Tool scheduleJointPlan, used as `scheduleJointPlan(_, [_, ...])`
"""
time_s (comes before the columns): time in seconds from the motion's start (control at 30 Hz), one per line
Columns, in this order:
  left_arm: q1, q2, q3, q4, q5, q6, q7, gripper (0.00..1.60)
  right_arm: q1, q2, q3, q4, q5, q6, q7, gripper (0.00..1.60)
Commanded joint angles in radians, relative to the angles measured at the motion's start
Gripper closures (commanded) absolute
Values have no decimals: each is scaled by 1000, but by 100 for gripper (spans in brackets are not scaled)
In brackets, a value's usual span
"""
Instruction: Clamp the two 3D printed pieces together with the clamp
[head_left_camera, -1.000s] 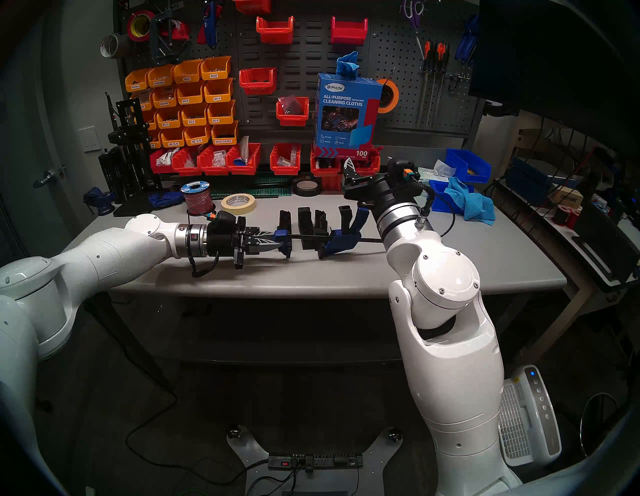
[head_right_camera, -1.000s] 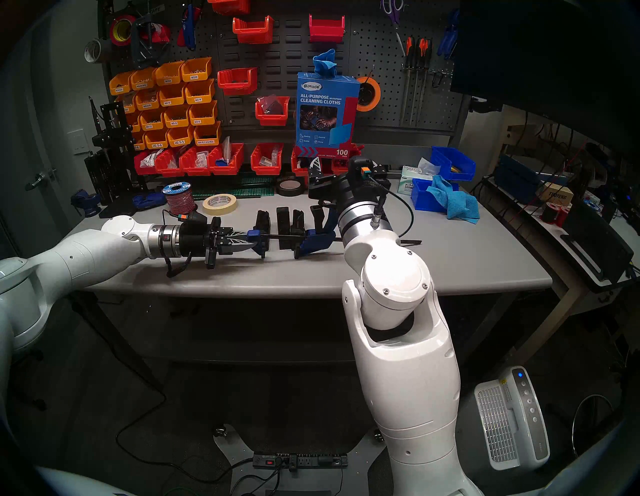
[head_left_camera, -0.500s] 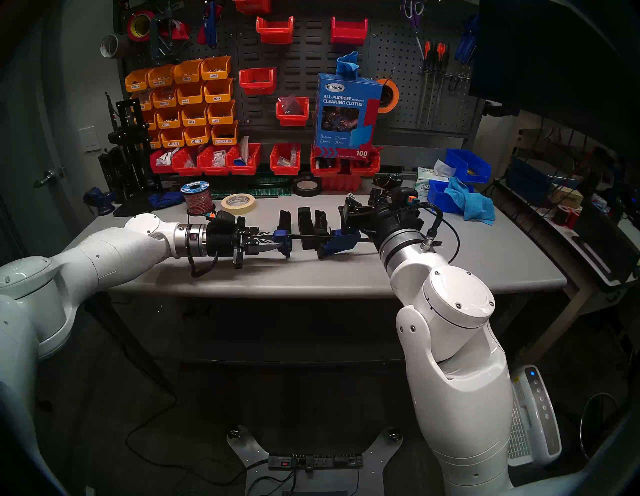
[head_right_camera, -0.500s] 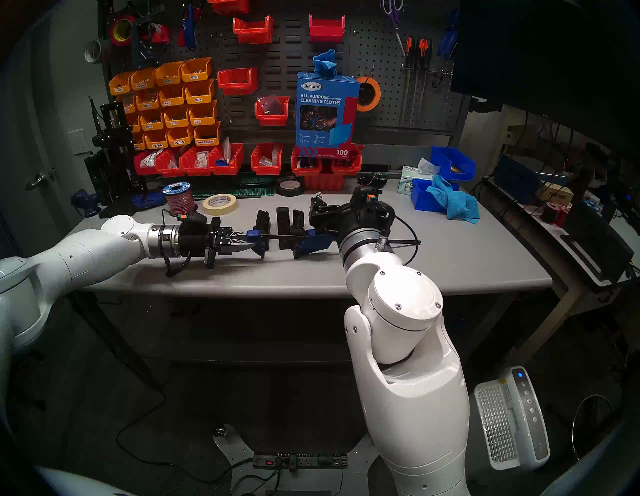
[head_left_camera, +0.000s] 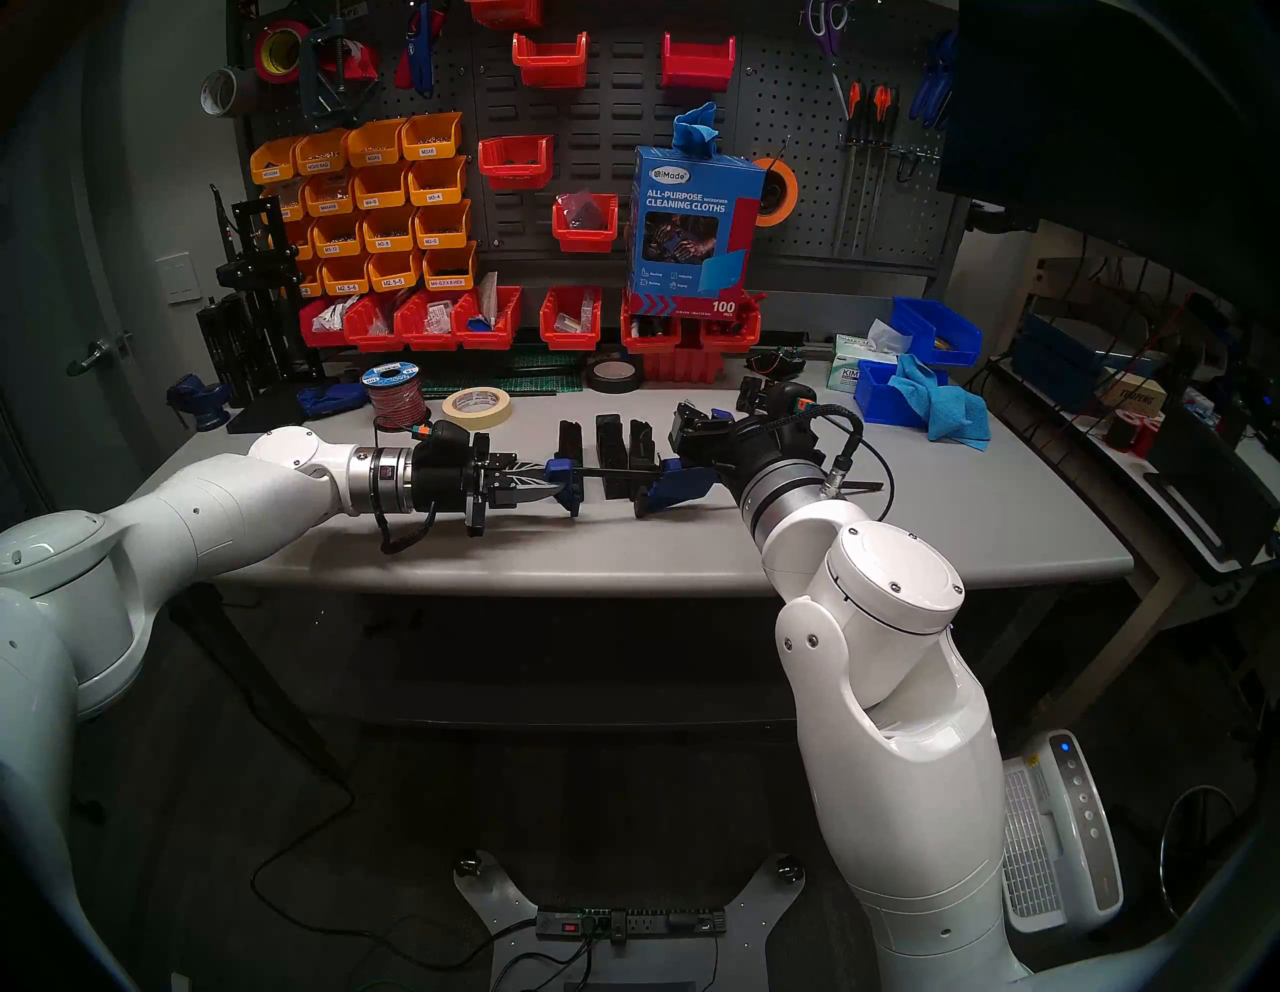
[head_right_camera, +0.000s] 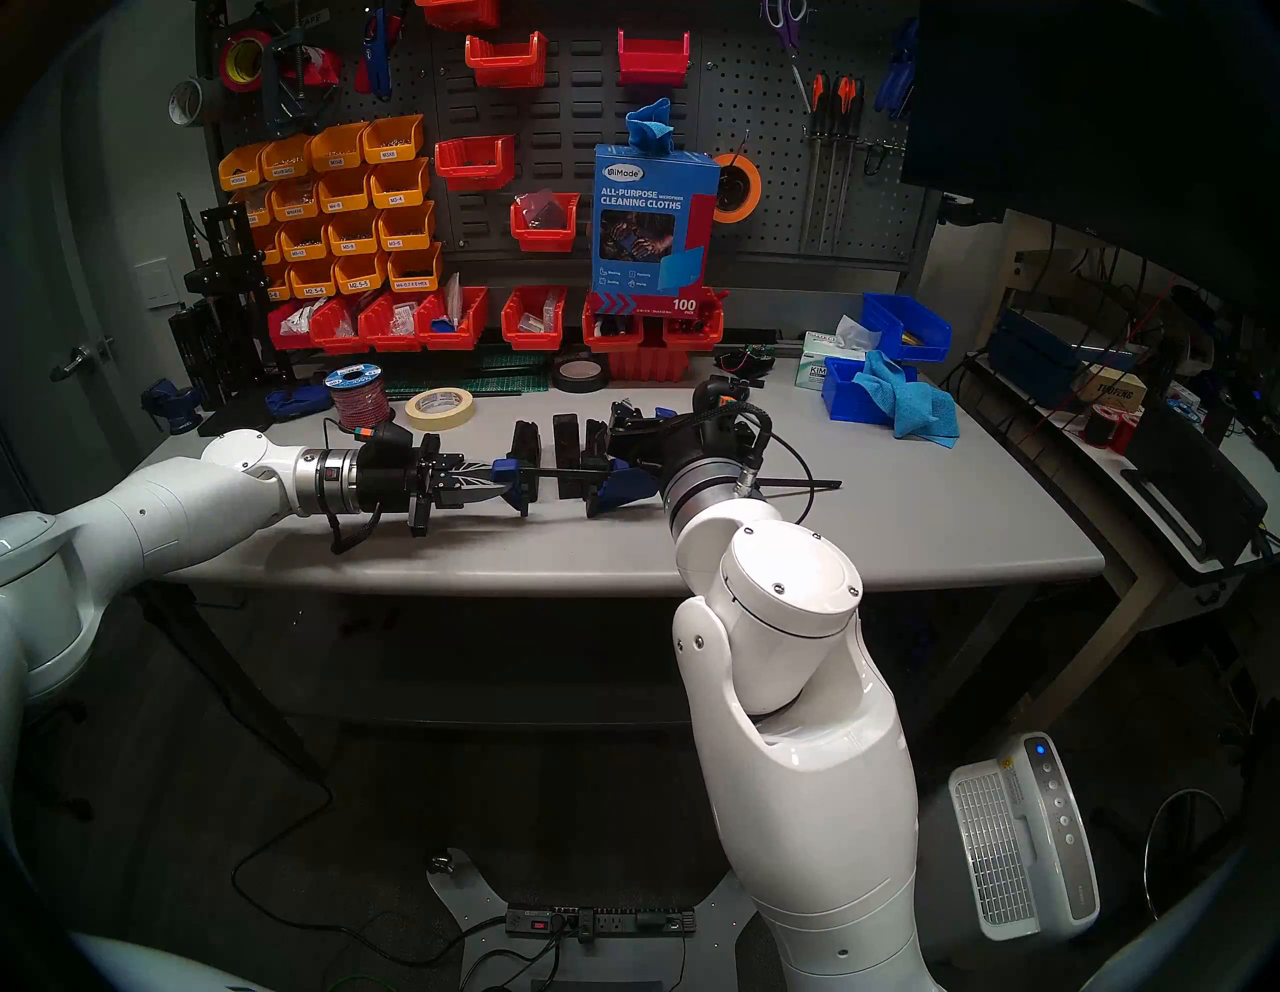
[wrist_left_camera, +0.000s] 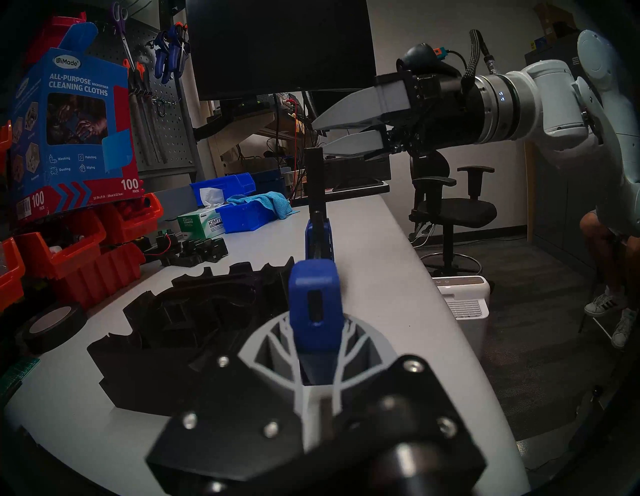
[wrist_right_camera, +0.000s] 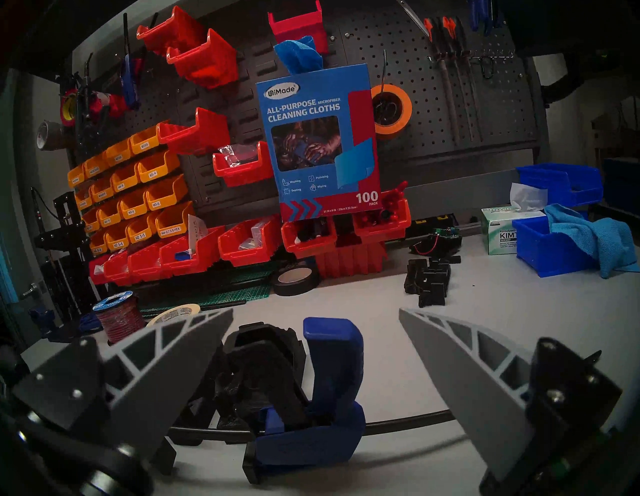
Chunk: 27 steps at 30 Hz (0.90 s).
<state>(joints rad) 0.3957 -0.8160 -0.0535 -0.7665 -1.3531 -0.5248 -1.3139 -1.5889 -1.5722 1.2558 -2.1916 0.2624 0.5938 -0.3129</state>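
Observation:
The clamp (head_left_camera: 616, 473) lies along the table, its thin black bar pointing right. My left gripper (head_left_camera: 550, 485) is shut on its blue end jaw (wrist_left_camera: 313, 304). The two 3D printed pieces (head_left_camera: 609, 449) (head_left_camera: 642, 449) stand upright between the clamp's jaws, a small gap apart, with the bar crossing their lower parts. My right gripper (wrist_right_camera: 315, 311) is open. Its fingers (wrist_right_camera: 173, 363) straddle the blue handle (wrist_right_camera: 334, 363) and black trigger (wrist_right_camera: 263, 363) without closing on them. From the head, the right gripper (head_left_camera: 696, 426) covers most of the handle.
A masking tape roll (head_left_camera: 478, 407), a wire spool (head_left_camera: 393, 395) and a black tape roll (head_left_camera: 613, 374) sit behind the clamp. A cluster of small black parts (wrist_right_camera: 429, 277) lies at back right, beside blue bins (head_left_camera: 880, 398) with a cloth. Red bins (head_left_camera: 485, 322) line the back.
My right arm has come down and forward from behind the clamp, and its open fingers now sit around the handle and trigger. The left arm and the clamp have stayed put.

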Motion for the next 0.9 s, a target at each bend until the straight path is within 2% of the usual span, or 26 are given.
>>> scheduleJointPlan(0.0, [-24, -1, 3, -4, -13, -4, -103, 160, 31, -8, 5, 2, 7, -10, 4, 0])
scheduleJointPlan(0.33, [-26, -3, 8, 0, -19, -5, -111, 160, 38, -2, 11, 19, 24, -18, 8, 0])
scheduleJointPlan(0.87, [-32, 2, 23, -10, -23, -10, -94, 160, 81, 1, 10, 95, 58, -35, 64, 0])
